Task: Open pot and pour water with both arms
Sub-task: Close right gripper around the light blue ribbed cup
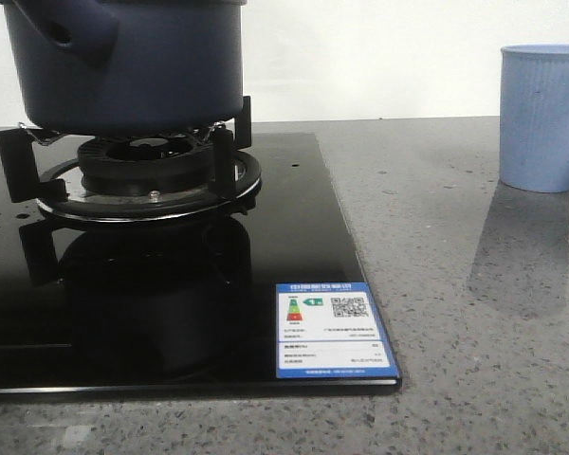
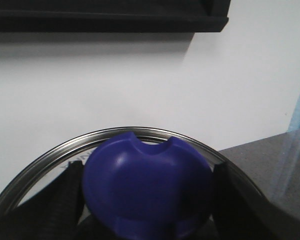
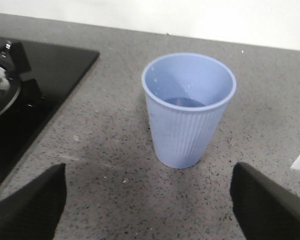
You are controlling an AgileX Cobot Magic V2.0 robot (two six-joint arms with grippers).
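The dark navy-blue pot (image 1: 133, 66) stands on the gas burner (image 1: 147, 171) at the back left of the front view, its stubby handle (image 1: 62, 28) pointing toward me. Its top is cut off by the frame. In the left wrist view my left gripper (image 2: 147, 200) is shut on the lid's blue knob (image 2: 145, 185), with the glass lid's steel rim (image 2: 115, 134) showing around it. The light blue ribbed cup (image 1: 543, 118) stands at the right and holds a little water. In the right wrist view my right gripper (image 3: 150, 200) is open, short of the cup (image 3: 187, 110) and not touching it.
The black glass hob (image 1: 171, 313) with a blue energy label (image 1: 334, 330) lies on the grey speckled counter (image 1: 474, 313). A white wall is behind. The hob's corner and burner edge (image 3: 2, 85) also show in the right wrist view.
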